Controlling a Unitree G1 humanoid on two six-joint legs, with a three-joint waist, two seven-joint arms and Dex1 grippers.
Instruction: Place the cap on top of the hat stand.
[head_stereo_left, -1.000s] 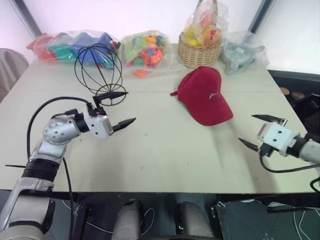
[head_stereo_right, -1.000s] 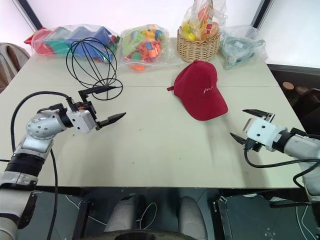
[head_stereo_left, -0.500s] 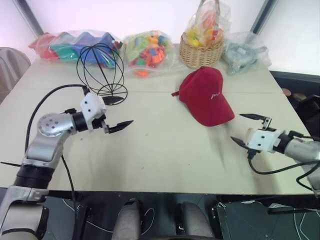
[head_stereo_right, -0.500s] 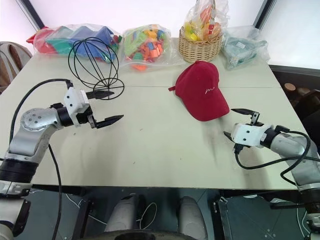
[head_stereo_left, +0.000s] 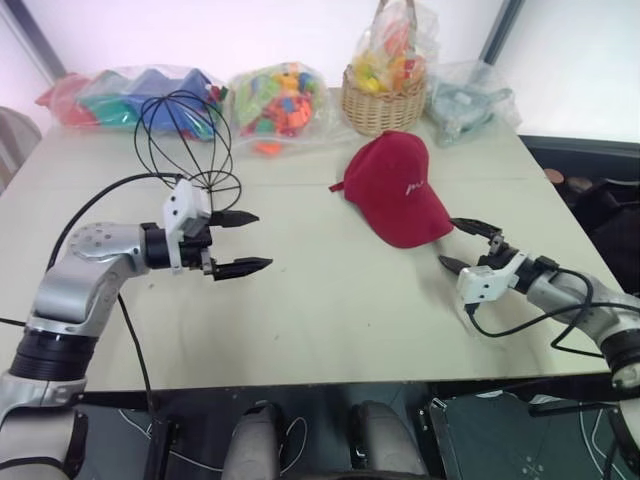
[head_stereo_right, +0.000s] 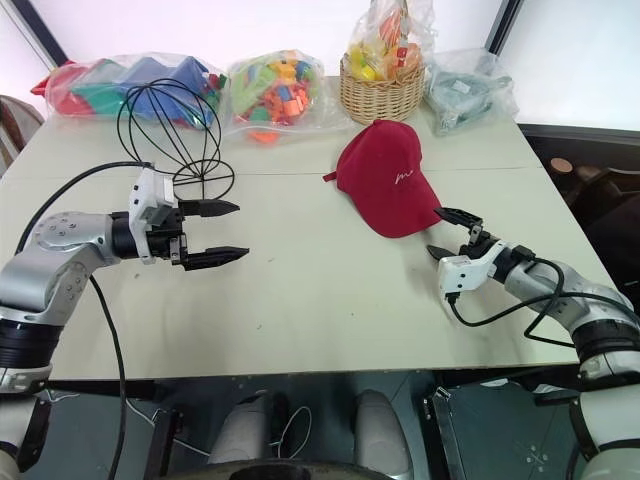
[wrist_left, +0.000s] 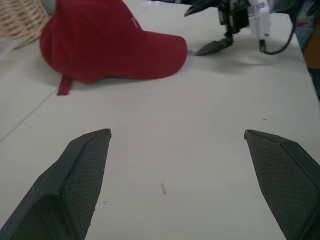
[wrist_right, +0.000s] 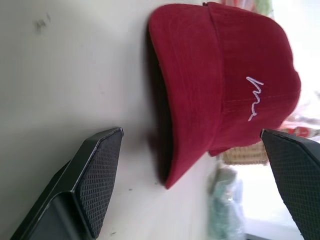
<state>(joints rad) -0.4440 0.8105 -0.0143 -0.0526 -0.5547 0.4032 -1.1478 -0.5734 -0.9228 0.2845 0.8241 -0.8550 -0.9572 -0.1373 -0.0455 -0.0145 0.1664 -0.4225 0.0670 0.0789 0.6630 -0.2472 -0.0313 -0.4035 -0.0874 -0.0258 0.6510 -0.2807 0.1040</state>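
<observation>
The dark red cap (head_stereo_left: 400, 190) lies on the table right of centre, with its brim toward the front right. My right gripper (head_stereo_left: 449, 242) is open just off the brim's edge, one finger on each side of it and neither touching. In the right wrist view the cap (wrist_right: 225, 100) lies between the fingertips (wrist_right: 102, 150). The black wire hat stand (head_stereo_left: 188, 135) stands at the back left. My left gripper (head_stereo_left: 260, 240) hovers open and holds nothing, in front of the stand and pointing toward the cap (wrist_left: 110, 45).
A wicker basket (head_stereo_left: 378, 100) of bagged toys stands behind the cap. Bags of colourful blocks (head_stereo_left: 285, 95) and a clear bag (head_stereo_left: 465, 100) line the table's far edge. Bare tabletop (head_stereo_left: 330, 300) lies between my two grippers.
My right gripper has moved forward and left to the cap's brim and has rolled. My left wrist has rolled in place. The camera view has shifted a little.
</observation>
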